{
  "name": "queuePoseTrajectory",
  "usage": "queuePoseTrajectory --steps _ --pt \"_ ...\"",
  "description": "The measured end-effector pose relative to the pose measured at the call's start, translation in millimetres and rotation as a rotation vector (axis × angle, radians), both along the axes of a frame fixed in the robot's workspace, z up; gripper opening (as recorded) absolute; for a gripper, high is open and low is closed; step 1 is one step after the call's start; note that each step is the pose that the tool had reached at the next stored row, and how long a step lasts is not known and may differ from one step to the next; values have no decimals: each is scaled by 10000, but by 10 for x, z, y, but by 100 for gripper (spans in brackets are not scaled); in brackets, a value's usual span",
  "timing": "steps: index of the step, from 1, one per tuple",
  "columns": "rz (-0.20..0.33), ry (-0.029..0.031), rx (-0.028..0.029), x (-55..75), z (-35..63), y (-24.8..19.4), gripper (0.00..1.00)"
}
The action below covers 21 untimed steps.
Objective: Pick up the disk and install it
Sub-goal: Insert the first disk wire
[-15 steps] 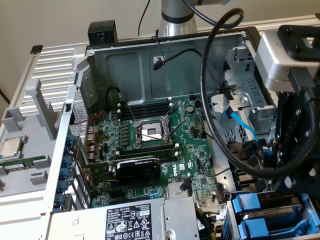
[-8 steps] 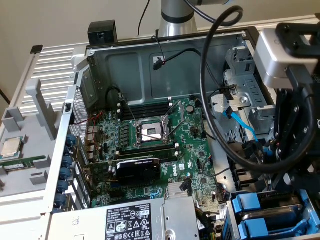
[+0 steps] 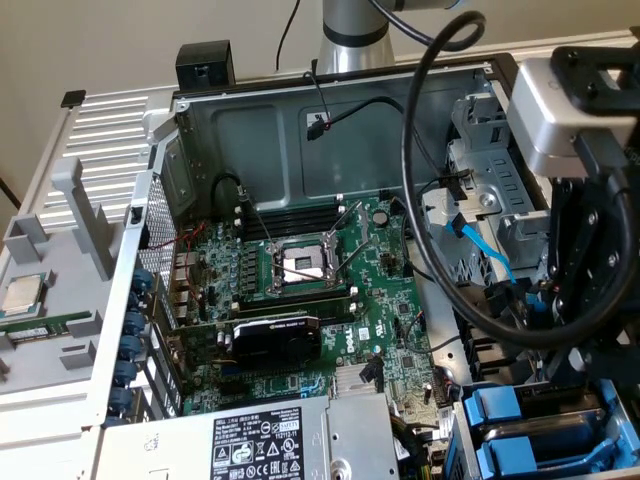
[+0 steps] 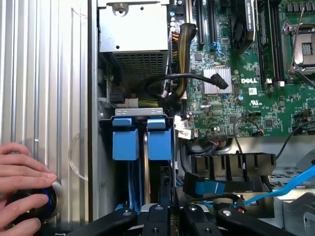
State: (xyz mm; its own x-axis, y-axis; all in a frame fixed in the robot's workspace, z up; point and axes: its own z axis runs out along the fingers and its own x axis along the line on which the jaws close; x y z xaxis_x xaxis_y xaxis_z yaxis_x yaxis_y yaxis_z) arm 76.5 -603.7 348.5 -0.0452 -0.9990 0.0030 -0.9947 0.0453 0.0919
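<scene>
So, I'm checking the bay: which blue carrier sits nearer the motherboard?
The carrier beside the white-tagged cables; the other carrier sits by the ribbed wall.

The disk point(image 4: 160, 142) stands on edge in the drive bay point(image 4: 138, 112), straight below my wrist. Its blue carrier frame shows one blue tab, with a thin silver edge between it and the other carrier's tab. In the exterior view it point(image 3: 505, 412) sits low at that view's right.

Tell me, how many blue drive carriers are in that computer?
2. One blue carrier and a second blue carrier stand side by side in the drive bay; others may be hidden.
</scene>
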Motion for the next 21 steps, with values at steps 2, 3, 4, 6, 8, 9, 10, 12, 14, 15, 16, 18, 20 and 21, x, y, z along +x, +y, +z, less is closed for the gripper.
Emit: queuePoseTrajectory --steps 2,3,4,6,8,9,10,12,14,15,16,18,20,21 --pt "1 0 15 0 -4 -17 17" --pt "0 0 21 0 -6 -25 17" --pt "1 0 23 1 -8 -26 17" --pt "1 0 21 2 -8 -26 17" --pt "2 -5 23 2 -14 -26 17" --pt "2 -7 23 2 -18 -27 17" --pt "2 -8 24 2 -23 -28 17" --pt "3 -8 23 2 -34 -28 17" --pt "1 -18 22 2 -44 -28 17" --pt "1 -32 23 2 -50 -28 17" --pt "2 -41 23 2 -54 -28 17" --pt "2 -45 23 2 -62 -28 17" --pt "1 -46 20 0 -67 -28 17" --pt "-1 -46 22 0 -69 -28 17"
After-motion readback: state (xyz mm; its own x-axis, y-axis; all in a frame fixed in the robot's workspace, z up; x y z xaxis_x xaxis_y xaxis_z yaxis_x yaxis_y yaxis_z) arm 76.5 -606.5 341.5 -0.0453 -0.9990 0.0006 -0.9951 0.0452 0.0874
